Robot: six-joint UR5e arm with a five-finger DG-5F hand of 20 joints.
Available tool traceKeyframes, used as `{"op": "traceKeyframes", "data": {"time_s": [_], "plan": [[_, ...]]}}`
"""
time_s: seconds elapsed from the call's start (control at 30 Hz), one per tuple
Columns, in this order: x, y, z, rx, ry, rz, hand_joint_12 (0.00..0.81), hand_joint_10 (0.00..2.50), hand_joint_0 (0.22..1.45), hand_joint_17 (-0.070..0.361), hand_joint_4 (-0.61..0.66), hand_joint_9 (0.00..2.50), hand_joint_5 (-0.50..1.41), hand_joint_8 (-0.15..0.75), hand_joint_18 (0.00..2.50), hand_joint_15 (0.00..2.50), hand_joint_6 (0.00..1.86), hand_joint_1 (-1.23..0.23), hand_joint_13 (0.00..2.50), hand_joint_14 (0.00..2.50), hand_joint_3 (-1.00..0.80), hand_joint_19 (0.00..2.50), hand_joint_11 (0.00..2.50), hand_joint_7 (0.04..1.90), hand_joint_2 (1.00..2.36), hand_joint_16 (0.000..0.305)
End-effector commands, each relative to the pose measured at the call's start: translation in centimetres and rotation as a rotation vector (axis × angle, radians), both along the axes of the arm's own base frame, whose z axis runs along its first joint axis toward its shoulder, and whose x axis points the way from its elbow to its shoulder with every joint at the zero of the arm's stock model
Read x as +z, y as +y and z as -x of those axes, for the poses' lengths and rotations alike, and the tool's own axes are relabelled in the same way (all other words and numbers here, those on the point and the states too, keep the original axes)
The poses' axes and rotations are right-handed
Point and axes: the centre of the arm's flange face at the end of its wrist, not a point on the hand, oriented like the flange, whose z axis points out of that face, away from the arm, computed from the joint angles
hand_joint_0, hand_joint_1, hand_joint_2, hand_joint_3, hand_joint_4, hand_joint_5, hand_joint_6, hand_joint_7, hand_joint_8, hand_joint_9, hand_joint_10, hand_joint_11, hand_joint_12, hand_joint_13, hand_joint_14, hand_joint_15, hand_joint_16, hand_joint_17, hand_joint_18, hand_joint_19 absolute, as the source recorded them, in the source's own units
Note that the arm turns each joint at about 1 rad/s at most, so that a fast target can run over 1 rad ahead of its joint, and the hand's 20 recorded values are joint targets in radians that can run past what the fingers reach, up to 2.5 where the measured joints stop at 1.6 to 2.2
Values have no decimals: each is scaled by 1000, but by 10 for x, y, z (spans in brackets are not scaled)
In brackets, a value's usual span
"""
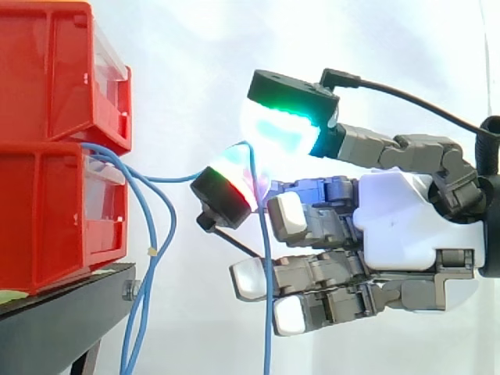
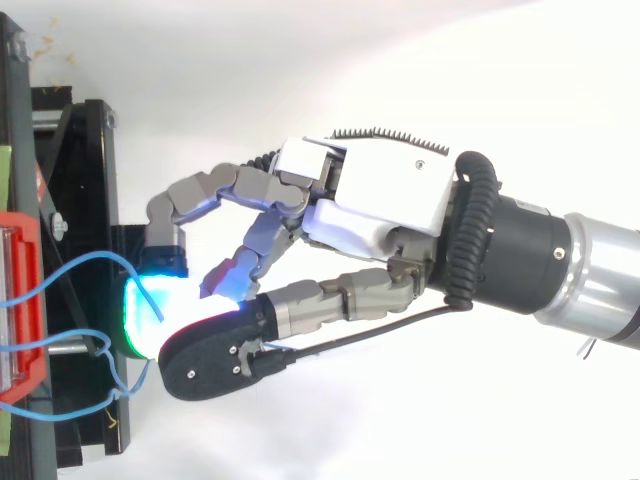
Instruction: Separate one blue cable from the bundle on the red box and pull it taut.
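Hand comes in level, palm upright, fingers pointing at the bins. Two fingers are stretched forward and their glowing pads close on the cable. The green-cyan pad is above and the red-white pad just below it. The cable passes through the narrow gap between them, so this is a pinch. The remaining fingers are curled loosely under the palm, apart from the cable.

In the top view the hand reaches away from the wrist. The cyan pad is its foremost point, just short of the stand.

Cable path: it leaves the bins ahead of the fingertips, runs to the pinch with a shallow sag, peaks between the pads, then drops straight down in front of the curled fingers.

The bundle hangs in loops ahead of and below the pads, close to the bin fronts and apart from the hand.

Room: there is an open gap between the pads and the bin fronts, crossed by the pinched cable. White curtain is behind. There is free space above and below the hand.

Containers: upper bin is stacked on lower bin, both on the stand's edge. The cables come out at the seam between them, by the top of the lower bin's clear drawer. Drawer contents cannot be told.
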Motion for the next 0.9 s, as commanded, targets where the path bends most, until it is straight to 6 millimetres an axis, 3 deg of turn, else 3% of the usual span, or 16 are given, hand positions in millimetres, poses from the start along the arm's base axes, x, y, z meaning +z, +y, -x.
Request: {"op": "traceKeyframes", "data": {"time_s": [0.0, 0.5, 0.87], "plan": [[0, 0, 0, 0, 0, 0, 351, 17, 525, 96, 21, 1240, -78, 245, 850, 436, 878, -702, 957, 18, -315, 552, 478, 1131, 1012, 43], [0, 0, 0, 0, 0, 0, 366, 16, 477, 104, 26, 1263, -71, 259, 887, 430, 862, -646, 979, 19, -492, 525, 462, 1101, 1001, 46], [0, 0, 1, 0, 6, 2, 345, 18, 565, 94, 28, 1259, -71, 242, 860, 449, 858, -750, 979, 20, -284, 558, 489, 1171, 1014, 42]]}}
